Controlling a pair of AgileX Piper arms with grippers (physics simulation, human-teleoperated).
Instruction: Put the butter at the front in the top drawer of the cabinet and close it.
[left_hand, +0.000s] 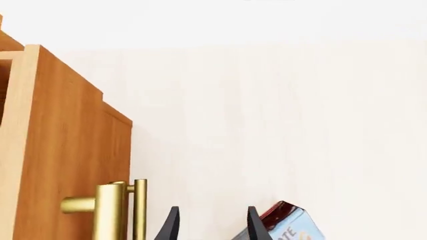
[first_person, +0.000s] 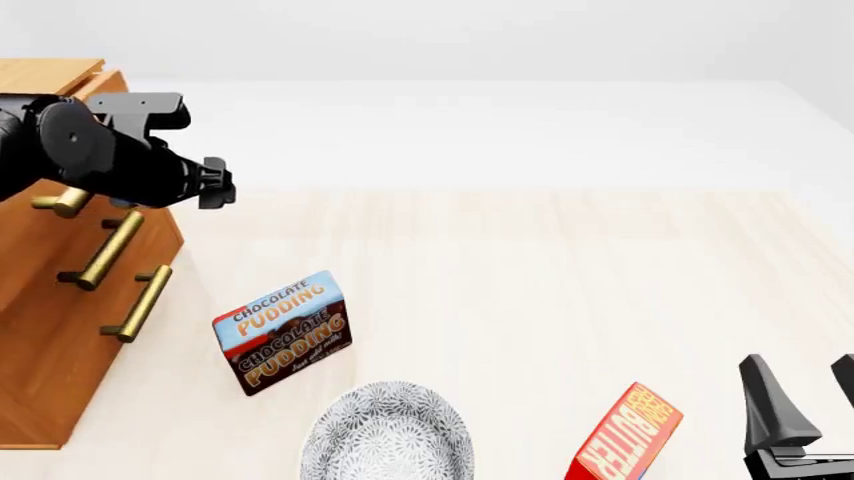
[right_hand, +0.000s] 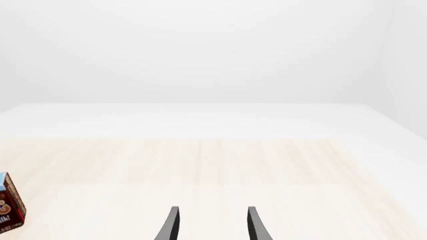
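Observation:
The butter (first_person: 625, 436), a red box with an orange lettered face, stands near the table's front edge. My right gripper (first_person: 806, 402) is open just to its right, apart from it, and holds nothing (right_hand: 212, 227). The light-brown cabinet (first_person: 54, 330) stands at the far left. My left gripper (first_person: 218, 186) hovers open and empty in front of its upper part, beside a brass handle (left_hand: 113, 210). The top drawer (left_hand: 67, 150) seems pulled out a little, with a dark opening at its edge. In the left wrist view the left gripper (left_hand: 212, 227) has nothing between its fingers.
A brown-and-blue chocolate pudding box (first_person: 283, 333) stands right of the cabinet and also shows beyond my left fingers (left_hand: 293, 227). A patterned grey plate (first_person: 387, 436) lies at the front centre. Two lower brass handles (first_person: 139, 300) stick out from the cabinet front.

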